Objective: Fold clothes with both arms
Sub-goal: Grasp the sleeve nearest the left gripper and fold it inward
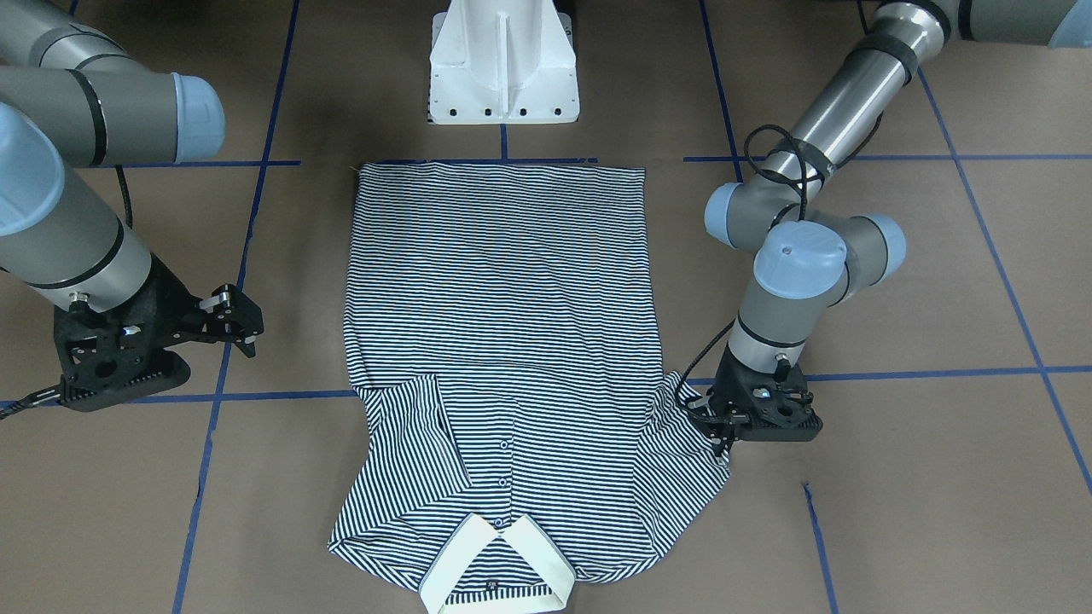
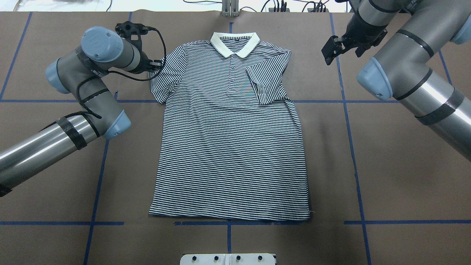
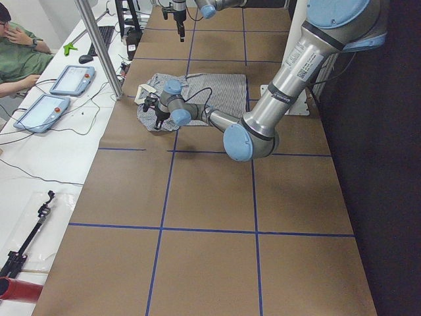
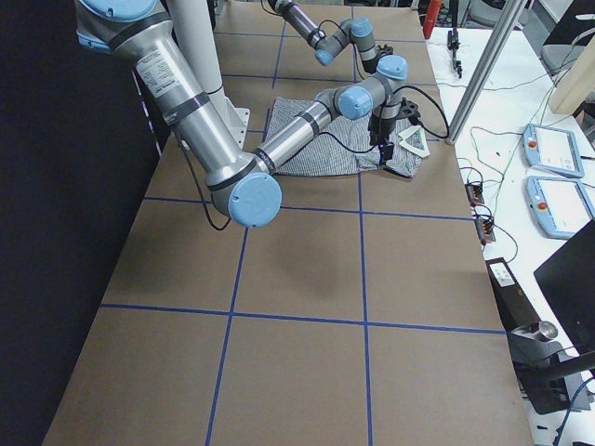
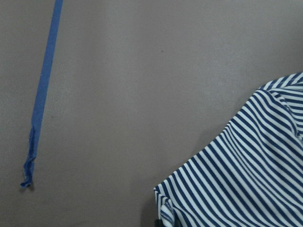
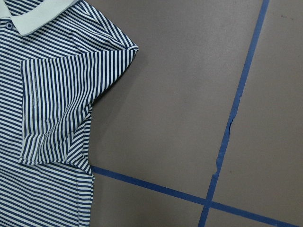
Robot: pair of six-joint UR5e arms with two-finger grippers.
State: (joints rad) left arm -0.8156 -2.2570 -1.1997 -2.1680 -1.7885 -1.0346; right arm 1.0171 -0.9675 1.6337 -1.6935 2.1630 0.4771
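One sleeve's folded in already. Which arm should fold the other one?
Probably left: the left gripper sits at the unfolded sleeve, while the right gripper hangs clear of the polo shirt.

It was a robotics lab, two robot arms (image 2: 36,151) reached over a brown-papered table (image 3: 210,191) gridded with blue tape (image 3: 162,227), white pedestal (image 1: 503,64) stood at the table's edge, teach pendants (image 3: 41,112) lay beside the table.

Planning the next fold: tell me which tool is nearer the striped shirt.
Left. The left tool is at the spread-sleeve edge of the shirt; the right tool hangs clear of it, on the folded-sleeve side.
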